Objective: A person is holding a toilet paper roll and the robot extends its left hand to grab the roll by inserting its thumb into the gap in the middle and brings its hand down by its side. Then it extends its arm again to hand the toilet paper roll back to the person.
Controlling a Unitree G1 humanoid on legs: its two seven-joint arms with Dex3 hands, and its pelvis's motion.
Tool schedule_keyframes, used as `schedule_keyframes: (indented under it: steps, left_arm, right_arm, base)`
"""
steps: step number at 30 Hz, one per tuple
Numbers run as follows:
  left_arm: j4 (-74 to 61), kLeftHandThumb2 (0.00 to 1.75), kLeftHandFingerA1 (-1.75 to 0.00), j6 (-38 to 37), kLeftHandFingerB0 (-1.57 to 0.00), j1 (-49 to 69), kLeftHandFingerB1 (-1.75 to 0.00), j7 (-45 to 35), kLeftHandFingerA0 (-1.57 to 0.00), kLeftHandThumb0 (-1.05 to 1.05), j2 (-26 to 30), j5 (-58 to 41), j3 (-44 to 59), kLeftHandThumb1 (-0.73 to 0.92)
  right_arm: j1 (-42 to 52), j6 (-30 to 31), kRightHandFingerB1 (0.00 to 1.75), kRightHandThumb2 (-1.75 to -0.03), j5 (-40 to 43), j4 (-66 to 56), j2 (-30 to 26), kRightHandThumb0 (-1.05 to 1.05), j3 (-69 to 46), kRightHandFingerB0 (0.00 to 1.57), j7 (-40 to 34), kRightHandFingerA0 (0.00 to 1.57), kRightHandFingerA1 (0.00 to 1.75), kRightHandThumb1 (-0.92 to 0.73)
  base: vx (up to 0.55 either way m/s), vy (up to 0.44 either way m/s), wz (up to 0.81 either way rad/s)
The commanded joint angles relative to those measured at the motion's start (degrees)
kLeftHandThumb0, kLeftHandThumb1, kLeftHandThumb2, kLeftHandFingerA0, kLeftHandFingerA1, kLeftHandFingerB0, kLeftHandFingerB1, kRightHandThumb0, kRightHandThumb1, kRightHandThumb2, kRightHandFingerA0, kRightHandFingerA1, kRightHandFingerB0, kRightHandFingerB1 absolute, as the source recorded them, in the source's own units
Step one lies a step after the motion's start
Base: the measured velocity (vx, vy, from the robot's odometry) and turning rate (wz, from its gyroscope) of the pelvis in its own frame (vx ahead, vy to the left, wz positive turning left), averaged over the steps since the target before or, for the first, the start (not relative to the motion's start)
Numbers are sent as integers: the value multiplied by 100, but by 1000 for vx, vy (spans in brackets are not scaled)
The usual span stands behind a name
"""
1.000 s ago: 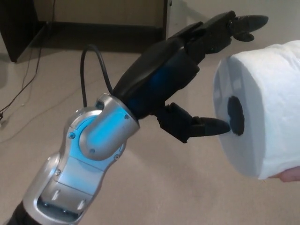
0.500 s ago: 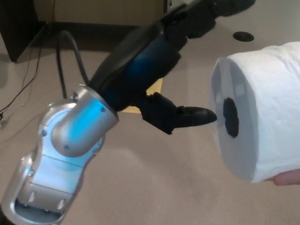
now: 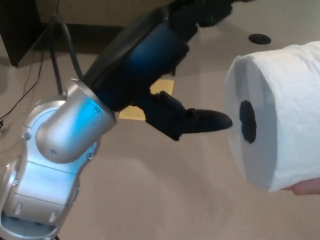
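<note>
**A:** What is different now from a moment ago?

**B:** The left hand [image 3: 165,75] has risen, so its two upper fingers now pass above the toilet paper roll [image 3: 272,115] and are cut by the top edge of the picture. The thumb [image 3: 202,121] was touching the dark hole [image 3: 247,121] of the roll one second ago; now its tip stands just beside the roll's flat face, a little to the left of the hole, not inside.

**A:** So the grab is not done?

**B:** I judge it is not. The hand is spread wide and holds nothing. The thumb points toward the hole, so I think only a short push toward the roll is missing. The right hand does not appear.

**A:** And where is the roll?

**B:** At the right side of the thumb, in the air, supported from below by a person's fingers [image 3: 306,187] at the roll's lower corner.

**A:** How do the things look?

**B:** The roll is a thick white cylinder, soft and slightly wrinkled on its outside, with a smooth flat end. The hand is glossy black plastic; the wrist [image 3: 60,135] under it is rounded silver metal, with a black cable [image 3: 62,47] curving behind.
</note>
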Motion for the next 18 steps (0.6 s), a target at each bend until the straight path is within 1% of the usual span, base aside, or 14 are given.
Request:
schedule_keyframes:
  steps: [1, 3, 4, 5, 7, 8, 10, 11, 12, 13, 14, 15, 18]
  left_arm:
    - [-8, 79, -47, 105, 0, -5, -49, 36, 0, -28, -139, 8, -179, 19]
    - [100, 79, -48, 26, 0, -31, -49, 99, -1, -28, -211, 68, -245, 19]
    - [152, 54, -36, -18, -10, -42, -24, 136, -25, -49, -245, 101, -276, 39]
    - [195, 54, -36, -43, -10, -52, -24, 161, -24, -50, -275, 136, -306, 39]
    - [304, 54, -36, -199, -10, -46, -24, 235, -25, -51, -329, 244, -385, 40]
    - [334, 54, -35, -239, -10, -25, -24, 275, -25, -52, -350, 313, -436, 40]
    - [350, 54, -34, -263, -10, 1, -24, 319, -25, -52, -376, 370, -481, 40]
    - [367, 54, -34, -304, -9, 0, -23, 340, -25, -53, -369, 437, -518, 40]
    - [352, 54, -33, -261, -9, 6, -23, 342, -26, -53, -376, 487, -560, 41]
    - [364, 54, -33, -262, -8, 4, -23, 351, -25, -52, -380, 528, -594, 41]
    - [382, 53, -33, -277, -7, -1, -23, 364, -25, -53, -382, 550, -608, 41]
    - [415, 54, -33, -310, -7, -16, -24, 385, -25, -53, -383, 574, -617, 41]
    - [484, 54, -33, -396, -9, -40, -24, 464, -25, -54, -414, 638, -622, 40]
  right_arm:
    - [45, 50, 37, -60, -52, 15, -99, -41, 17, 41, 39, 69, 61, -69]
    - [4, 93, 37, -61, -35, 13, -82, -40, 3, 42, 42, 69, 58, -69]
    - [-3, 87, 37, -60, -27, 7, -79, -40, -3, 42, 51, 68, 58, -68]
    - [-2, 75, 51, -85, -8, 6, -75, -44, -20, 37, 59, 66, 70, -55]
    - [20, 51, 51, -85, 34, 5, -79, -45, -64, 36, 71, 66, 69, -55]
    - [25, 59, 38, -60, 12, -1, -79, -40, -48, 42, 55, 73, 65, -67]
    - [37, 43, 37, -60, -1, -14, -80, -40, -35, 42, 67, 71, 62, -67]
    - [42, 22, 38, -60, -11, -13, -83, -40, -26, 42, 55, 70, 62, -67]
    - [30, 43, 50, -86, -33, -2, -82, -45, -6, 35, 48, 69, 71, -55]
    - [25, 61, 37, -60, -41, 6, -80, -40, 0, 42, 39, 74, 66, -67]
    - [22, 74, 50, -86, -37, 9, -79, -45, -1, 35, 47, 67, 71, -56]
    - [12, 75, 50, -85, -22, 16, -76, -46, -13, 37, 62, 65, 67, -55]
    - [-6, 83, 50, -86, 1, 31, -71, -47, -36, 37, 86, 65, 67, -56]
  base:
    - [0, 0, 0]
    - [0, 0, 0]
    - [0, 0, 0]
    - [0, 0, 0]
    - [0, 0, 0]
    - [0, 0, 0]
    - [0, 0, 0]
    - [0, 0, 0]
    - [0, 0, 0]
    - [0, 0, 0]
    - [0, 0, 0]
    - [0, 0, 0]
    - [0, 0, 0]
